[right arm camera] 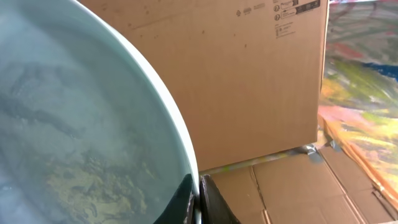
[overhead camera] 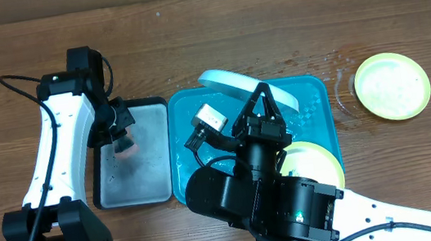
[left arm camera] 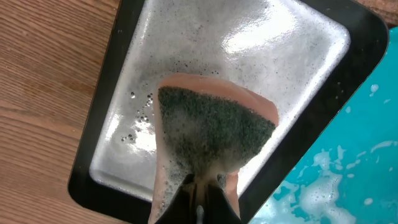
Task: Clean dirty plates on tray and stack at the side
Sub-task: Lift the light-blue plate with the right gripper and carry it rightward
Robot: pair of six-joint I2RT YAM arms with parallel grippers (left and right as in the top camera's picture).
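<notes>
Clamped fully shut in the left gripper [left arm camera: 199, 198]: a sponge [left arm camera: 214, 130], green scouring face toward the wrist camera, pink backing round its edges, soaked and sudsy. Held just left of the teal tray [overhead camera: 311, 96], over the black-rimmed grey tray [left arm camera: 249, 37]. Touching that wet, bubbled floor or just above it: impossible to tell. Grey tray side by side with the teal tray's left edge.

Pinched shut on the rim of the blue-rimmed plate [overhead camera: 231, 80]: the right gripper [right arm camera: 198, 200], fingertips closed over the edge. Plate tipped up on edge above the teal tray's far side, white face streaked with a cloudy, yellowish film in the wrist view. Lower edge hidden behind the arm, so no telling whether resting on the teal tray.

Patches of foam across the teal tray's floor. One yellow-green plate [overhead camera: 319, 157] flat at the teal tray's near right corner, partly under the right arm. Other yellow-green plate [overhead camera: 393, 86] flat on the table [overhead camera: 189, 41], well to the right of the teal tray, a wet patch [overhead camera: 343, 88] between. Behind the held plate, a cardboard box [right arm camera: 249, 81].
</notes>
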